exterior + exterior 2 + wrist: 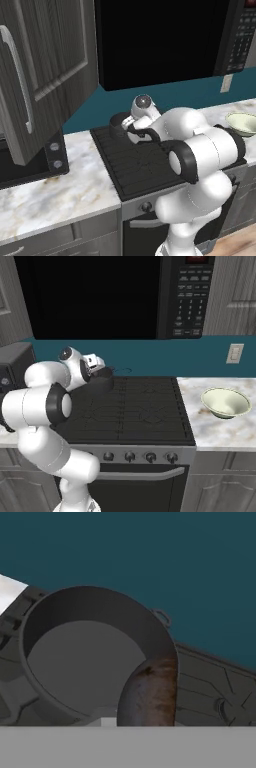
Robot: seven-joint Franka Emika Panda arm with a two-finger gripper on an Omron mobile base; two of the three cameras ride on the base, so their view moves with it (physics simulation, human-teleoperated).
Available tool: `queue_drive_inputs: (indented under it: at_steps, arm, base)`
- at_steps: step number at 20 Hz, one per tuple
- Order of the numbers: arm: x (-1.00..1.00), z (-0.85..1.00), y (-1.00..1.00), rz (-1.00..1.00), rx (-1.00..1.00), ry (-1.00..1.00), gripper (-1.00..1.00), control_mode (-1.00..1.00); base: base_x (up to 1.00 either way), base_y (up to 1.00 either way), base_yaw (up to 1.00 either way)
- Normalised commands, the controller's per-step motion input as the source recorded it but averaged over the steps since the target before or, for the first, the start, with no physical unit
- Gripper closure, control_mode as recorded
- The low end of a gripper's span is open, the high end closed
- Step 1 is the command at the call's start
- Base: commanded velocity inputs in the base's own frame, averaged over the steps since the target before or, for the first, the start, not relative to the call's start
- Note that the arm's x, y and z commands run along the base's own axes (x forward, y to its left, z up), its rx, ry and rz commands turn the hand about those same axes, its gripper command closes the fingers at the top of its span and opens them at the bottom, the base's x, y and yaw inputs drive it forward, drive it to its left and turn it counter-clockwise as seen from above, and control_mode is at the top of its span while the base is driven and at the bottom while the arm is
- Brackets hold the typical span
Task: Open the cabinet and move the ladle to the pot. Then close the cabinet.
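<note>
The ladle point(150, 692), a curved brown, rust-mottled piece, rises from the bottom edge of the hand view and hangs over the near rim of the pot point(90, 657). The pincer point(94, 362) has its jaws drawn narrow, and the ladle comes up from right where they sit, so it appears to be held there; the fingertips themselves are hidden. In the hand view the pot's open mouth fills the space from nine o'clock to the centre, its grey floor bare, with the ladle at about five o'clock of it. The pot stands at the back of the black stove point(140, 411), toward its left side, just before the teal wall point(150, 356). Further out in the right base view, a pale green bowl point(226, 403) rests on the marble counter point(235, 431) at three o'clock, and a black microwave point(190, 296) hangs overhead at twelve. In the left base view the cabinet point(40, 75) door stands swung open at ten o'clock.

The step in hand seems to be placing the ladle in the pot. The next move likely calls for lowering it inside, releasing, then going back to shut the cabinet door.
</note>
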Motion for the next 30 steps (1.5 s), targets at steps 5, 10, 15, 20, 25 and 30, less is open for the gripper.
queue_drive_inputs:
  at_steps: [5, 10, 15, 20, 25, 30]
  arm:
    - [0.2, -0.01, 0.03, -0.02, 0.02, 0.06, 1.0, -1.0]
    - [0.21, -0.12, 0.06, -0.02, 0.0, 0.0, 1.0, -1.0]
    - [0.23, -0.27, 0.03, -0.02, 0.0, 0.0, 1.0, -1.0]
    - [0.2, -0.18, 0.0, -0.02, 0.0, 0.0, 1.0, -1.0]
    - [0.15, -0.05, 0.03, -0.03, 0.0, 0.0, 1.0, -1.0]
    - [0.08, -0.1, 0.03, -0.02, 0.0, 0.0, 1.0, -1.0]
  base:
    - [0.0, 0.0, 0.0]
    - [0.0, 0.0, 0.0]
    - [0.0, 0.0, 0.0]
    - [0.0, 0.0, 0.0]
    - [0.0, 0.0, 0.0]
    - [0.0, 0.0, 0.0]
